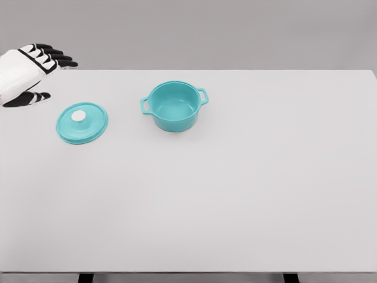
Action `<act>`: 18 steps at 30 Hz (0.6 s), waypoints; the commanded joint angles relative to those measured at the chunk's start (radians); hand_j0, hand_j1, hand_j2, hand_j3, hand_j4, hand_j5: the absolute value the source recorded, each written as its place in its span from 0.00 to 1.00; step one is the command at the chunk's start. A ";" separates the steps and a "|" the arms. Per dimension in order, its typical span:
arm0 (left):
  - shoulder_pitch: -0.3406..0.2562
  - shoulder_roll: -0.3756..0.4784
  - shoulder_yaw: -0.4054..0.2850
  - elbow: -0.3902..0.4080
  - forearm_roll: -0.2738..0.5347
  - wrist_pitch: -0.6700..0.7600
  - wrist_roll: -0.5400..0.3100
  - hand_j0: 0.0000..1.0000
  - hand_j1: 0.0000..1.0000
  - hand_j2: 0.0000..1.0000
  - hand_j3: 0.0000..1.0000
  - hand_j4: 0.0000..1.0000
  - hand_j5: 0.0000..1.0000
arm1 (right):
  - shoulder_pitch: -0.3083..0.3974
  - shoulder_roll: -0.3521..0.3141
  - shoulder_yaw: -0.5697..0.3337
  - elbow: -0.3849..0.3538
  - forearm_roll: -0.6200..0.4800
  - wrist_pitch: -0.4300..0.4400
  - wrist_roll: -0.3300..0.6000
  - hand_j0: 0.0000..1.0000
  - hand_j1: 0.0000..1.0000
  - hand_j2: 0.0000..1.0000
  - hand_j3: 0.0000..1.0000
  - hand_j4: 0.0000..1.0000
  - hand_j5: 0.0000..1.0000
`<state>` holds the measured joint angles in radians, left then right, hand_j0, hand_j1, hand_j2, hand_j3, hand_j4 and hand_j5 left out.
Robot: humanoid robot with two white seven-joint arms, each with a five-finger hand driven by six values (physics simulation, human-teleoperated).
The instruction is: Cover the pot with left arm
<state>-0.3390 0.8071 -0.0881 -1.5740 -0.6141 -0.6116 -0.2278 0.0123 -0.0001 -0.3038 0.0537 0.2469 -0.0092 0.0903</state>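
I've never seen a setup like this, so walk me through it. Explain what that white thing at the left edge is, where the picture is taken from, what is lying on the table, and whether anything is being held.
This is a simulator's render, not a photograph. The camera sits on the head of a humanoid robot and looks down at a white table.

The white and black shape at the upper left is the robot's left hand, with five fingers. The fingers are spread and hold nothing. The right arm is not in view.

Two things lie on the table. One is a teal pot with two small side handles, standing upright and uncovered. The other is its teal lid, lying flat with a white knob on top, to the left of the pot and apart from it. The hand is near the lid but not touching it.
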 commanded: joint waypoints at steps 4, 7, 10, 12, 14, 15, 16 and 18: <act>-0.005 -0.009 -0.032 0.011 -0.012 0.001 -0.016 0.81 0.81 0.81 0.81 0.81 0.81 | 0.000 0.000 0.000 0.000 0.000 0.000 0.000 1.00 1.00 1.00 1.00 1.00 1.00; -0.006 -0.011 -0.058 0.052 -0.004 0.001 -0.016 0.81 0.81 0.81 0.81 0.81 0.81 | 0.000 0.000 0.000 0.000 0.000 0.000 0.000 1.00 1.00 1.00 1.00 1.00 1.00; -0.017 0.000 -0.116 0.112 0.069 0.001 -0.016 0.82 0.82 0.82 0.82 0.82 0.82 | 0.000 0.000 0.000 0.000 0.000 0.000 0.000 1.00 1.00 1.00 1.00 1.00 1.00; -0.038 0.003 -0.154 0.140 0.083 0.001 -0.016 0.81 0.81 0.81 0.81 0.81 0.81 | 0.000 0.000 0.000 0.000 0.000 0.000 0.000 1.00 1.00 1.00 1.00 1.00 1.00; -0.061 0.003 -0.194 0.157 0.085 0.001 -0.016 0.81 0.81 0.81 0.81 0.81 0.81 | 0.000 0.000 0.000 0.000 0.000 0.000 0.000 1.00 1.00 1.00 1.00 1.00 1.00; -0.071 0.003 -0.212 0.166 0.085 0.001 -0.016 0.81 0.81 0.81 0.81 0.81 0.81 | 0.000 0.000 0.000 0.000 0.000 0.000 0.000 1.00 1.00 1.00 1.00 1.00 1.00; -0.077 0.003 -0.220 0.176 0.085 0.001 -0.016 0.81 0.81 0.81 0.81 0.81 0.81 | 0.000 0.000 0.000 0.000 0.000 0.000 0.000 1.00 1.00 1.00 1.00 1.00 1.00; -0.078 0.003 -0.234 0.180 0.085 0.001 -0.016 0.81 0.81 0.81 0.81 0.81 0.81 | 0.000 0.000 0.000 0.000 0.000 0.000 0.000 1.00 1.00 1.00 1.00 1.00 1.00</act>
<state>-0.4172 0.8084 -0.2986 -1.4086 -0.5397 -0.6121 -0.2437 0.0123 -0.0001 -0.3038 0.0540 0.2469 -0.0092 0.0903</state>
